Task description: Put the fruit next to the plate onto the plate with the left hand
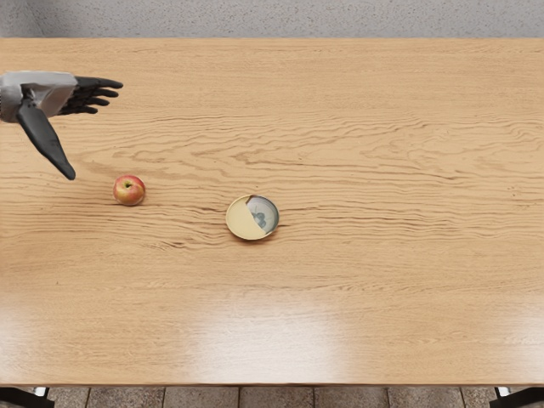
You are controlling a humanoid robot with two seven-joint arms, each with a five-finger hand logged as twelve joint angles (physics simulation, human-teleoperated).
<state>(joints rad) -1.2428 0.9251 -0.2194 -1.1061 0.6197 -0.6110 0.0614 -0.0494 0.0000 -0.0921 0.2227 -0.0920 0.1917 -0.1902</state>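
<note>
Reaching in from the left edge, the robot's grey-and-black left hand (53, 95) hovers over the far-left part of the light wooden table (357, 297). Its fingers are stretched out to the right, its thumb is angled down toward the near side, and it holds nothing. A small round red-and-yellow apple (129, 189) sits on the tabletop nearer than the hand, apart from it. Well to the apple's right lies a small round cream plate (252, 217), with what seems a grey-blue pattern on its right half.
</note>
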